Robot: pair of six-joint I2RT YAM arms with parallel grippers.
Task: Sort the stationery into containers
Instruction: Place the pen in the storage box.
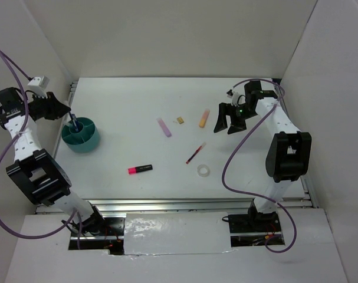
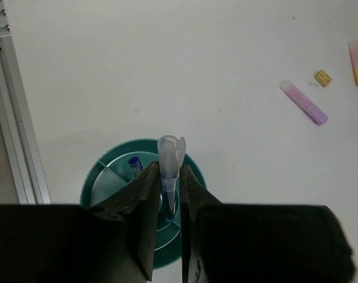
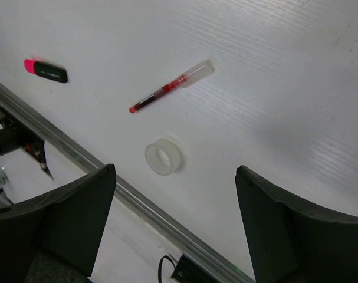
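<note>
**Top view:** the left gripper (image 1: 67, 108) is hanging over the teal cup (image 1: 84, 143) at far left. The right gripper (image 1: 228, 122), far right, is gaping and empty.

**Left wrist view:** only here, the jaws are visibly pinching an upright, clear-capped blue pen (image 2: 170, 154) above the cup.

**Right wrist view:** the red pen (image 3: 170, 87) and clear tape ring (image 3: 163, 156) are lying apart on the table (image 3: 273, 88).

The left arm (image 1: 22, 138) and right arm (image 1: 279, 121) share white links and boxy black joints, each trailing a thin purple cable (image 1: 224, 170) and ending in broad, matte-black fingers (image 3: 55, 224) with rounded upper edges.
</note>
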